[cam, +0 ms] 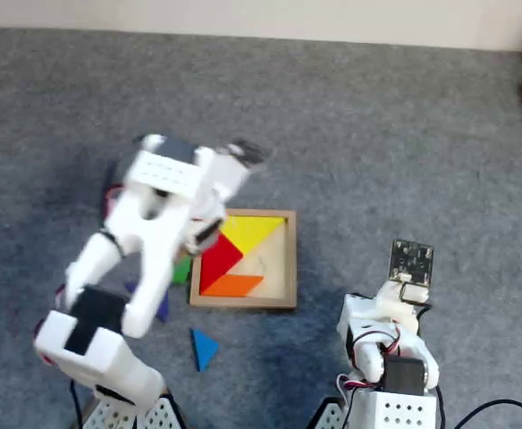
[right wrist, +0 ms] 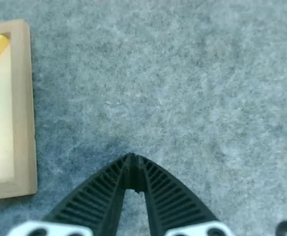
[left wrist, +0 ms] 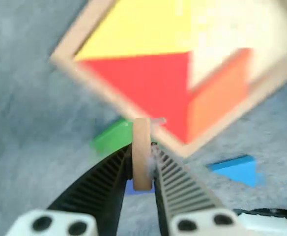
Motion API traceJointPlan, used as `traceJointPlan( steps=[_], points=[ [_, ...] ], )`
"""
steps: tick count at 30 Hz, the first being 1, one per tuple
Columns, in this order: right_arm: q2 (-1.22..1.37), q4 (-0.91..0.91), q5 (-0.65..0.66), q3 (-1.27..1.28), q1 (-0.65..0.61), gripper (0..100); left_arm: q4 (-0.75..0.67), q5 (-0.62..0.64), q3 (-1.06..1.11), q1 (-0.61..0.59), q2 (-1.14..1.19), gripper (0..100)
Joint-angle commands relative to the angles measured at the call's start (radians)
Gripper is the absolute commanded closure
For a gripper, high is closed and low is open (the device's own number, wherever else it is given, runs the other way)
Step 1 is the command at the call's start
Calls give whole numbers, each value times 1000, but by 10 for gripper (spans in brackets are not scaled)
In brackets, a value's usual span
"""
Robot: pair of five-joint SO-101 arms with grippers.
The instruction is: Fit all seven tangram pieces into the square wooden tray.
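The left gripper (left wrist: 142, 162) clenched a pale wooden piece (left wrist: 142, 147) edge-on, with the tray (left wrist: 60, 58) just beyond its jaws. It seemed mid-placement; next it would need laying flat in the tray's bare space. The right gripper (right wrist: 132, 163) was pressed together, empty.

Overhead and 2 close wrist cameras share tray (cam: 243, 305).
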Motion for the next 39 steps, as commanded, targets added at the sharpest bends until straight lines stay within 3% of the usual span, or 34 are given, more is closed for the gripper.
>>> traceJointPlan(
  steps=[1,7,14,19,39],
  points=[
    [-13,7,-2,125,12,990,14,-11,-82,117,30,995],
    [-13,7,-2,125,12,990,17,-11,-206,223,202,995],
    [-13,7,-2,125,12,990,17,-6,-292,251,311,971],
    [-13,7,-2,125,12,990,17,-6,-298,243,331,870],
    [-13,7,-2,125,13,990,17,-11,-418,101,331,863]
  ],
)
